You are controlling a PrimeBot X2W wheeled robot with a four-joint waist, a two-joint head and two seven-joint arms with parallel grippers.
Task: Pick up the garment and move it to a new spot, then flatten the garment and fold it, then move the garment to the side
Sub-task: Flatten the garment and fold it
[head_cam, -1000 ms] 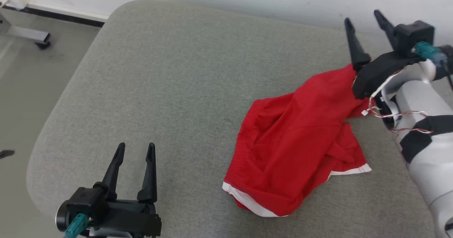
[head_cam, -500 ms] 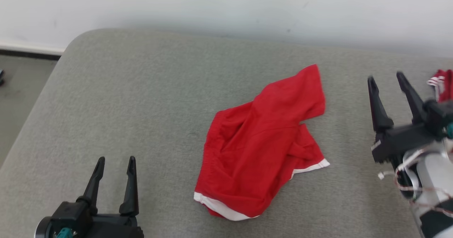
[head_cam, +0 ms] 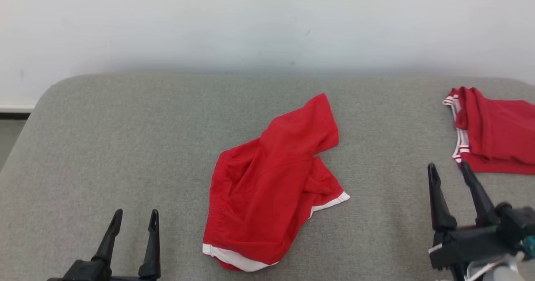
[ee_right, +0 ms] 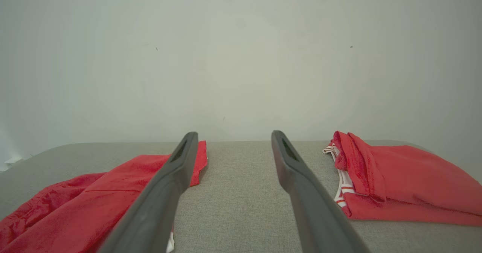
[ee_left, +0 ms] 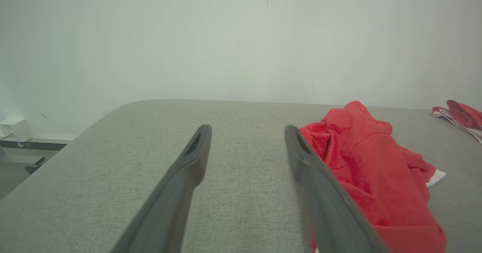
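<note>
- Left gripper (head_cam: 136, 212): body cut off by the bottom edge of the head view.
- Right gripper (head_cam: 447, 165): base cut off at the bottom right corner.
- Garment (head_cam: 271, 180): lower layers hidden under its own folds. In the wrist views it is partly behind a finger (ee_left: 331, 208) and cut by the bottom edge.
- Folded garment (head_cam: 497, 134): right part cut off by the frame edge.
- Cushion (head_cam: 125, 147): near side and both ends cut off.
- White box (ee_left: 13, 128): cut by the left edge, too blurred to identify.

Left gripper (head_cam: 136, 214) at lower left of head view, jaws parted, pointing up. Right gripper (head_cam: 447, 168) at lower right, jaws parted, leaning slightly left.
</note>
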